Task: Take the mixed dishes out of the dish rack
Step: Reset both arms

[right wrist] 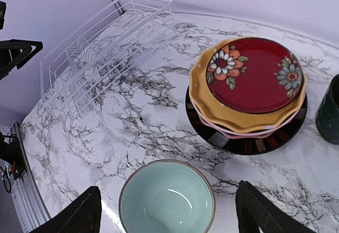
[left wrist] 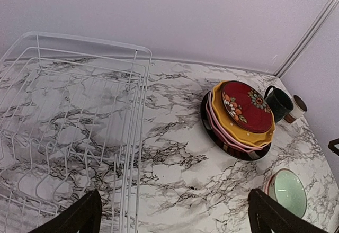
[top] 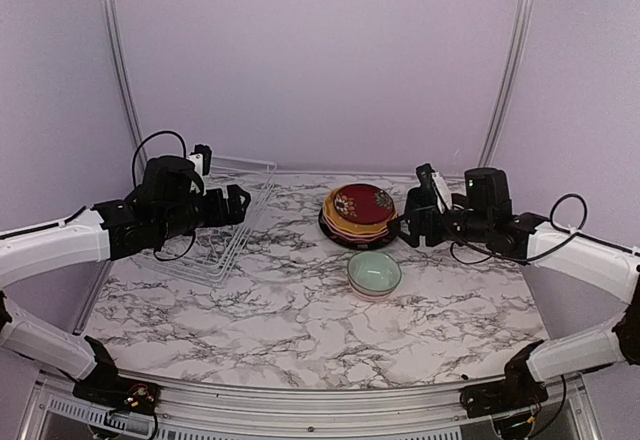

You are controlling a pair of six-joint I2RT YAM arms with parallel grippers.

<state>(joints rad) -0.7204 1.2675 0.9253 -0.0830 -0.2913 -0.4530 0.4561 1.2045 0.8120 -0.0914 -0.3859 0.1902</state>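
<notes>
The top external camera sits high behind both arm bases, facing forward and down over the marble table (top: pixel 300 330). The left wrist camera looks closely across the dish rack (left wrist: pixel 74 116) toward the plate stack (left wrist: pixel 241 116). The right wrist camera views that stack and the pale green bowl (right wrist: pixel 167 198) from the opposite side. All three views share these items.

Count on the worktop:
- plates (right wrist: pixel 257 74): 4, one each of dark red floral, scalloped yellow, pink, black.
- mug (left wrist: pixel 279 103), dark teal: 1.
- small cup (left wrist: pixel 296 108): 1 visible, partly hidden behind the mug.
- bowl (right wrist: pixel 167 198), pale green: 1.
- dish rack (left wrist: pixel 90 39), white wire: 1.
</notes>
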